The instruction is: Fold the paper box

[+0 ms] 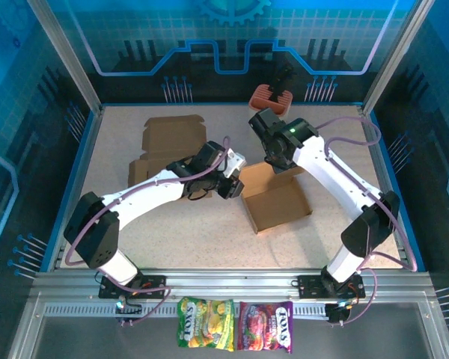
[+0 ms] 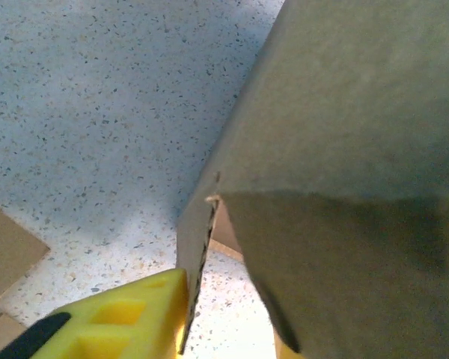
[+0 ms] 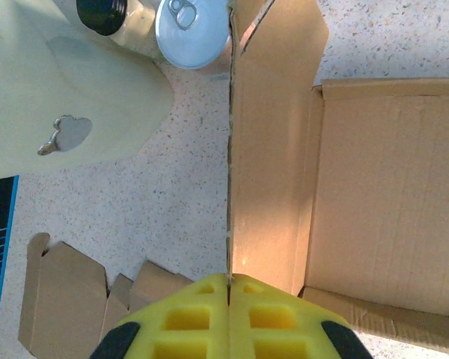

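The right hand [image 3: 228, 290] is pinching the thin edge of the upright flap [image 3: 266, 149] of the paper box [image 3: 389, 202], both yellow fingers [image 3: 183, 318] pressing together on the cardboard. To the right of that flap, the box's base panel is lying open and flat on the speckled counter [image 3: 187, 172]. At the flap's far end a silver can top [image 3: 191, 30] (pull tab showing) is sitting, with a black round cap [image 3: 101, 9] just left of it. Left of the flap a pale, blurred shape [image 3: 60, 90] is looming, and flat cardboard pieces [image 3: 63, 307] are lying nearer.
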Robot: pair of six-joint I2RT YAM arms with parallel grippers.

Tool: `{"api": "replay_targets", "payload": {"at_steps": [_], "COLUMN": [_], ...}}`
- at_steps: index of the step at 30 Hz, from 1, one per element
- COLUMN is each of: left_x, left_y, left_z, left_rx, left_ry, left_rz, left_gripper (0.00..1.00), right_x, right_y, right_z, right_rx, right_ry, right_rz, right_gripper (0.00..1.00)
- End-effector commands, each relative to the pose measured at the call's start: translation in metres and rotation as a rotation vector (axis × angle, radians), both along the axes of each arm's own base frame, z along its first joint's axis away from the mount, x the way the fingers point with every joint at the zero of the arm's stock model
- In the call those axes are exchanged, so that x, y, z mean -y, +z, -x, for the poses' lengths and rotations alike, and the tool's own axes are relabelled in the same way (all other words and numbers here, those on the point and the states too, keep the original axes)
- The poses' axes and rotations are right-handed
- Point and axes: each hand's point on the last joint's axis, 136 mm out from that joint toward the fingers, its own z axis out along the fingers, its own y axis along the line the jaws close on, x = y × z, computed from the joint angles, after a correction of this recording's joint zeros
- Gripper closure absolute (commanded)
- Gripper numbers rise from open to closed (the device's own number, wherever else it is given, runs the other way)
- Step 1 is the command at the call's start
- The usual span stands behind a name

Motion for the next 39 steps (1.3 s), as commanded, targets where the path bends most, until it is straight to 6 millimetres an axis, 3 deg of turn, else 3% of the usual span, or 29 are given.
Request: {"api": "replay_targets", "payload": {"at_steps": [1,8,11,16,18,22,27,31,39], "left_x": [0.008,0.004,0.001,-0.012,-0.018,-0.038,-0.062,-0.075,-0.093], "left_y": [0.008,0.008,0.012,0.019,0.021,0.023,0.022,0.017,0.016], "left_z": [-0.004,-0.006,-0.006,-0.008,-0.007,-0.009,-0.012,-0.006,-0.026], "left_rx": [0.036,0.059,0.079,0.103,0.109,0.113,0.109,0.135,0.111], "left_ry": [-0.017,-0.012,-0.025,-0.058,-0.090,-0.138,-0.184,-0.287,-0.245], "left_rz": [-0.001,-0.031,-0.046,-0.066,-0.077,-0.110,-0.125,-0.137,-0.121], "left_gripper": [0.73,0.99,1.00,1.00,1.00,1.00,1.00,1.00,1.00], "right_x": [0.007,0.004,-0.001,-0.006,0.001,0.024,0.061,0.055,0.040], "right_y": [0.002,0.002,0.009,0.049,0.068,0.080,0.050,0.011,-0.041], "right_z": [0.006,0.002,-0.011,-0.039,-0.039,-0.018,0.001,0.007,-0.003], "right_rx": [-0.004,0.021,0.095,0.341,0.454,0.587,0.604,0.679,0.658], "right_ry": [-0.003,0.051,0.151,0.544,0.695,0.965,1.105,1.284,1.604], "right_rz": [-0.004,-0.022,-0.013,0.110,0.187,0.387,0.562,0.560,0.568], "right_gripper": [1.00,1.00,0.97,0.60,0.51,0.42,0.31,0.31,0.27]}}
